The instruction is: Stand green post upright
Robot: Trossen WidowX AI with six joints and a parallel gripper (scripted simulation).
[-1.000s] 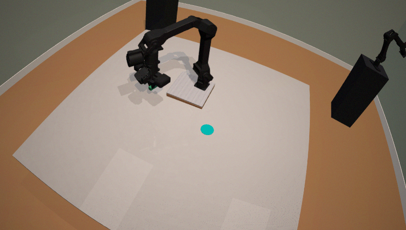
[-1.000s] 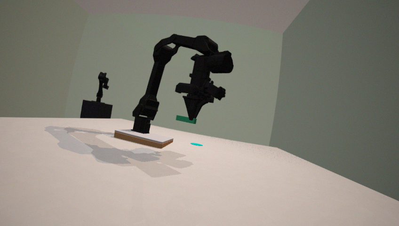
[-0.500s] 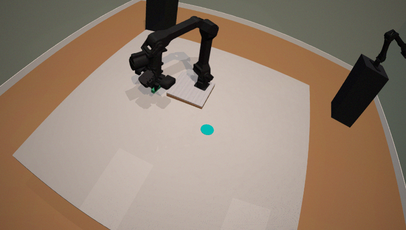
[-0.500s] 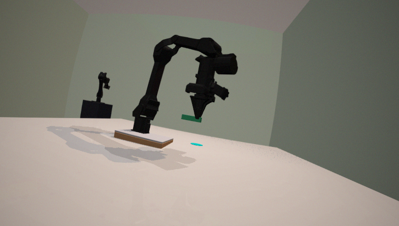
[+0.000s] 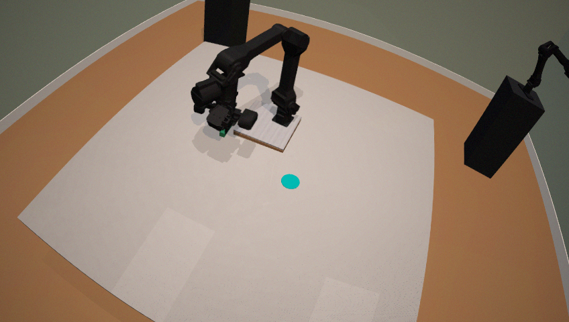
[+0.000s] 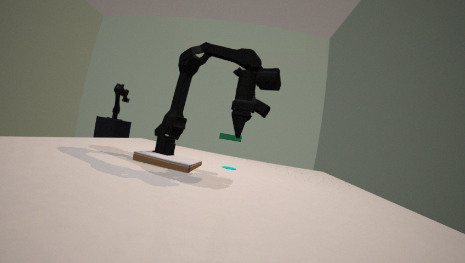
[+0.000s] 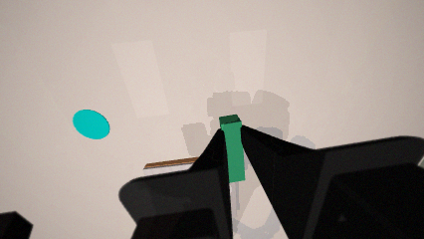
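Observation:
The green post [image 5: 222,133] [image 6: 228,136] [image 7: 235,154] is in the air well above the table, lying nearly level. My gripper [image 6: 238,136] [image 7: 230,131] points down and is shut on the green post near one end; the longer part of the post reaches back toward the arm's base side. In the top view the fingers are mostly hidden behind the gripper's body. The cyan circle [image 5: 290,181] [image 6: 228,167] [image 7: 91,124] lies flat on the table with nothing on it, off to the left in the wrist view.
The arm stands on a low wooden-edged base board [image 5: 267,133] [image 6: 163,163] [image 7: 171,162], near the gripper in the top view. A second arm on a black pedestal [image 5: 502,127] [image 6: 112,126] stands off the table. Another black block [image 5: 225,21] stands behind the table.

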